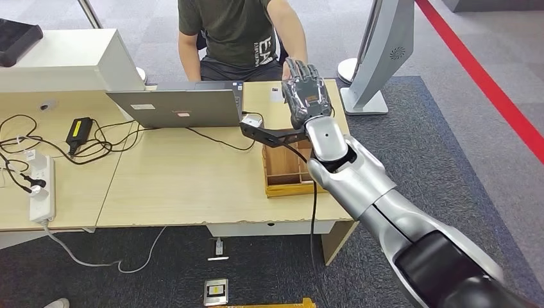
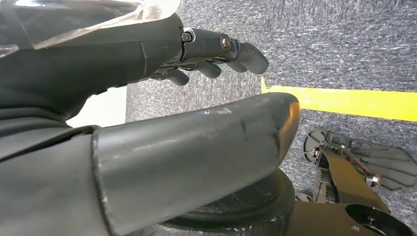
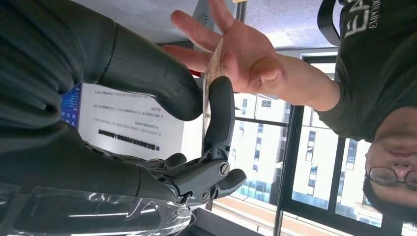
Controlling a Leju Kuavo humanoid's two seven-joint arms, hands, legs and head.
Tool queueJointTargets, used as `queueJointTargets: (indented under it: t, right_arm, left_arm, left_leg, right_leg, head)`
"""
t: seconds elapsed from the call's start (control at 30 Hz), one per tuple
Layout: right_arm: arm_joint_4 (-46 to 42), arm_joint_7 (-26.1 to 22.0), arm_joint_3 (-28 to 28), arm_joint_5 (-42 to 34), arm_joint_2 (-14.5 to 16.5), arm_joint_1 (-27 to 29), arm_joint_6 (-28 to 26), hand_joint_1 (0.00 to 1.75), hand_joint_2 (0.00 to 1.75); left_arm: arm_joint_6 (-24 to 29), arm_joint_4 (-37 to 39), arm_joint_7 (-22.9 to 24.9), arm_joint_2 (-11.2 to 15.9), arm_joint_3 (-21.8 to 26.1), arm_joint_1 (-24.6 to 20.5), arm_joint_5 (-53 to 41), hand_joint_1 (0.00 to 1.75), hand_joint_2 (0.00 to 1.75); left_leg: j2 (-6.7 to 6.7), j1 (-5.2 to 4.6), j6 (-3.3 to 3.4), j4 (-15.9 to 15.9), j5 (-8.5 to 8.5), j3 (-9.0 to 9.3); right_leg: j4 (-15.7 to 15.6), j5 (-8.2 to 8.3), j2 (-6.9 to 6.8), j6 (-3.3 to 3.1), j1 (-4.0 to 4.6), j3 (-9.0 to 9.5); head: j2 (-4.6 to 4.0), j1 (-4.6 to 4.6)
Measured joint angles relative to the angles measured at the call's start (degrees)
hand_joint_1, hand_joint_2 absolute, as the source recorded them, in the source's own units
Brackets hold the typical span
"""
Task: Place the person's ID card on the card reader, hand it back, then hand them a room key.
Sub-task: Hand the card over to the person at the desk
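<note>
Head view: pale wood desk (image 1: 173, 186) in front of you; your right hand (image 1: 306, 95) is raised over its far edge toward the seated person (image 1: 237, 32). Laptop (image 1: 179, 106) and wooden box (image 1: 285, 170) sit on the desk.
Right wrist view: your right hand (image 3: 196, 147) pinches the card (image 3: 211, 83) between thumb and finger; card's edge meets the person's open palm (image 3: 241, 54).
Left wrist view: your left hand (image 2: 216, 54) hangs over grey carpet (image 2: 344, 44), fingers loosely bent, holding nothing.
</note>
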Motion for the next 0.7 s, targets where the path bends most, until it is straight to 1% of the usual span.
queueJointTargets:
  t: [0.23,0.37,0.63,0.67,0.7]
  right_arm:
    - [3.9,0.1,0.7,0.5,2.1,-1.4,-0.8,1.75,1.75]
    - [5.2,0.1,1.0,0.7,2.5,-1.6,-1.1,1.75,1.75]
    - [7.0,0.1,1.2,0.9,3.0,-1.8,-1.1,1.75,1.75]
    - [7.1,0.1,1.3,1.0,3.1,-1.8,-1.1,1.61,1.75]
    - [7.3,0.2,1.3,1.1,3.1,-1.8,-1.1,1.18,1.31]
  left_arm:
    - [0.1,0.0,-1.2,0.0,-0.1,0.0,0.1,0.00,0.00]
    - [0.0,0.0,-2.3,0.0,-0.1,0.0,0.1,0.00,0.00]
    - [-0.1,0.0,-2.4,0.0,-0.2,0.1,0.2,0.00,0.00]
    - [-0.1,0.0,-2.4,0.0,-0.2,0.1,0.2,0.00,0.00]
    - [-0.1,0.0,-2.4,0.0,-0.2,0.1,0.4,0.00,0.00]
  left_leg:
    - [0.01,0.04,0.00,0.0,0.00,0.01]
    - [0.01,0.05,0.00,0.0,0.00,0.01]
    - [0.01,0.05,0.00,0.0,0.00,0.01]
    - [0.01,0.05,0.00,0.0,0.00,0.01]
    - [0.01,0.05,0.00,0.0,0.00,0.01]
  right_leg:
    - [0.0,0.00,0.00,0.00,0.00,0.01]
    - [0.0,0.00,0.00,0.00,0.00,0.01]
    - [0.0,0.00,0.00,0.00,0.01,0.00]
    - [0.0,0.00,0.00,0.00,0.01,0.00]
    - [0.0,0.00,0.00,0.00,0.01,0.00]
  head:
    - [0.00,0.01]
    - [0.00,0.01]
    - [0.00,0.01]
    - [0.00,0.00]
    - [0.00,0.01]
